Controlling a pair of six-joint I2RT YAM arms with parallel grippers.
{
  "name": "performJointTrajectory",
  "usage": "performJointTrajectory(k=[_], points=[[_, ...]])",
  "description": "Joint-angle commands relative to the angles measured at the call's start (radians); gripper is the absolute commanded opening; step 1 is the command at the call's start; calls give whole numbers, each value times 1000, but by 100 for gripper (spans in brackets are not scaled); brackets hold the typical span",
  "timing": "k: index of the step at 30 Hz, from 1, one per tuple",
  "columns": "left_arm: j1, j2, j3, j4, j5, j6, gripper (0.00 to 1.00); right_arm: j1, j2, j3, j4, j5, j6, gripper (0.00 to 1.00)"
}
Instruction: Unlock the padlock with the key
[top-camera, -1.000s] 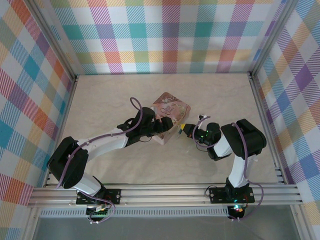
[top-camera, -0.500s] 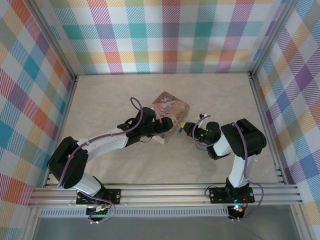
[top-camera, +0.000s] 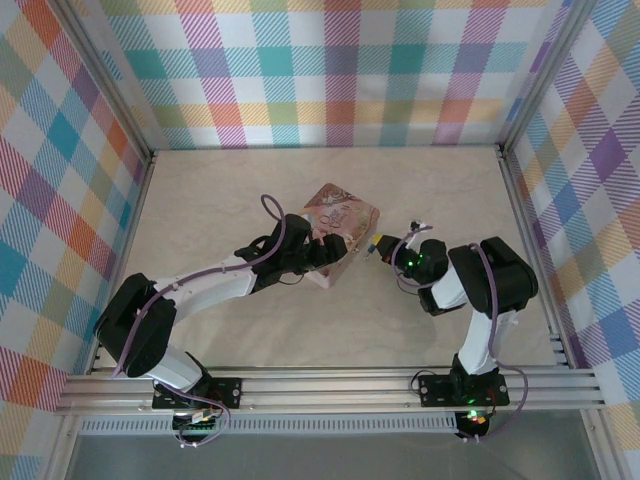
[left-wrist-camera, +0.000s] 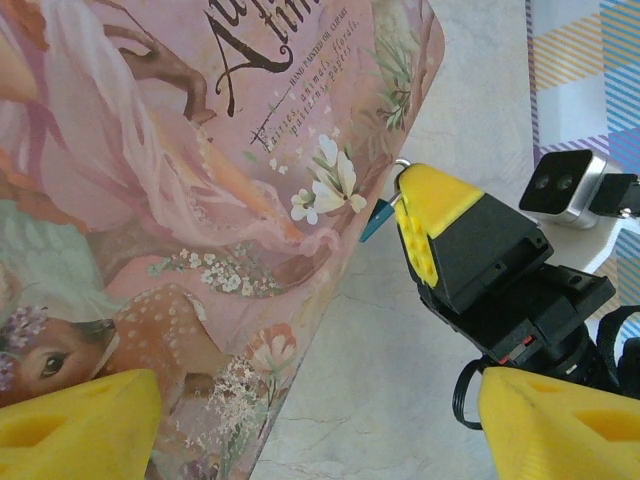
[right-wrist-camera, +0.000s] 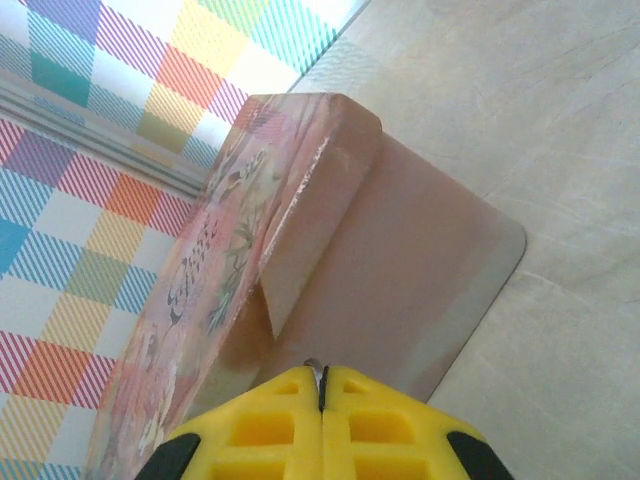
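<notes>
The padlock (left-wrist-camera: 377, 219) sits pinched in the clenched right gripper (left-wrist-camera: 418, 205), a blue sliver poking out just beside the pink tin's (left-wrist-camera: 200, 200) edge. The left gripper (left-wrist-camera: 318, 420) is spread wide over the tin's corner, and we see nothing in it. We judge the pinch thin. A key pushing in could twist the padlock, knock it against the tin or pop it loose.

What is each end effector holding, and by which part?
Right end effector: the padlock, seemingly pinched by its shackle, the blue body poking out. Left end effector: open, holding nothing.
</notes>
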Motion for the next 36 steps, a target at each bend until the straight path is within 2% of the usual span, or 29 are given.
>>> performJointTrajectory(k=[1,6,9,16,20,23,29,34,36], points=[[5,15,-37,-203,-28,-9,84,-10,-64,-25,21,10,-36,0],[38,5,-37,-210,-22,7,84,-12,-182,-53,-96,9,-109,0],[64,-1,-40,-214,-14,18,85,-12,-287,-51,-241,-14,-170,0],[137,-3,-49,-206,15,50,85,-8,-557,6,-701,-139,-327,0],[190,7,-49,-185,48,63,85,6,-714,24,-998,-133,-378,0],[217,5,-43,-161,71,73,85,20,-810,28,-1153,-130,-391,0],[231,-36,-20,-155,75,109,88,81,-896,20,-1343,-127,-357,0],[233,-79,-25,-125,92,115,99,127,-902,-21,-1362,-106,-310,0],[233,-103,-36,-111,91,116,100,146,-896,-30,-1373,-101,-307,0]])
